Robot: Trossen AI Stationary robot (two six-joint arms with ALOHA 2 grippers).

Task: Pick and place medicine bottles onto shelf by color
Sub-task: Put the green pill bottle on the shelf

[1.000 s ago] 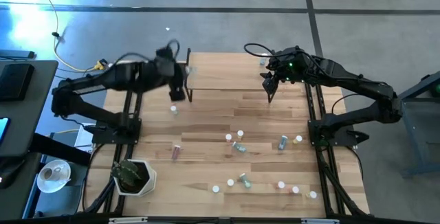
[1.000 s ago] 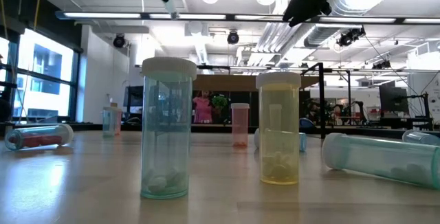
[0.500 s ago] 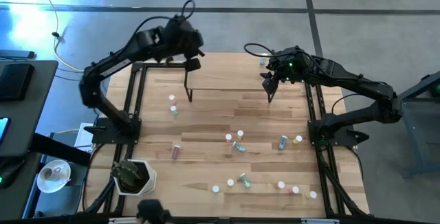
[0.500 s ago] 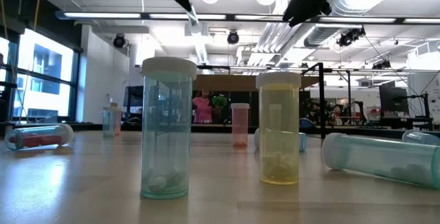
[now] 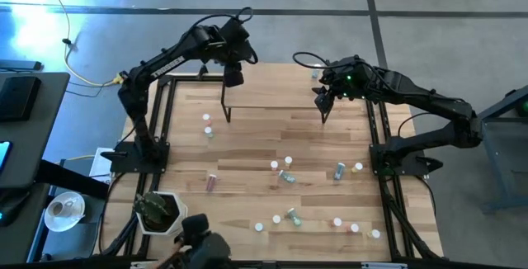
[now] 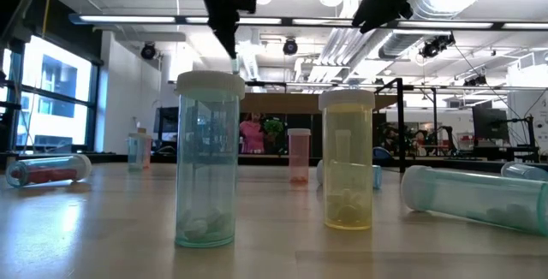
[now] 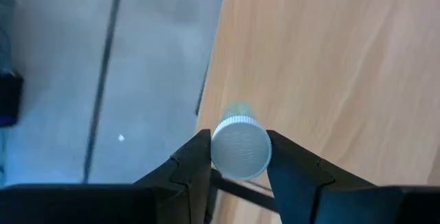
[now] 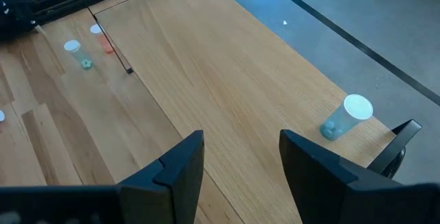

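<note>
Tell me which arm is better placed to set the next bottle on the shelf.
Left. The left gripper already grips a teal bottle over the shelf left end; the right gripper is open and empty.

A potted plant (image 5: 158, 210) in a white pot is seen at the near left corner of the bench (image 5: 256, 137), whose top is made of light wood planks. Beside it, lower down to the left, a white cup (image 5: 63, 209) is set on a dark side table (image 5: 25, 129). A yellow cable (image 5: 87, 77) is laid across the grey floor (image 5: 445, 21) at the far left. In the low view, ceiling lights (image 6: 128, 19), white pipes and a bright window (image 6: 51, 91) are shown in the room behind.
</note>
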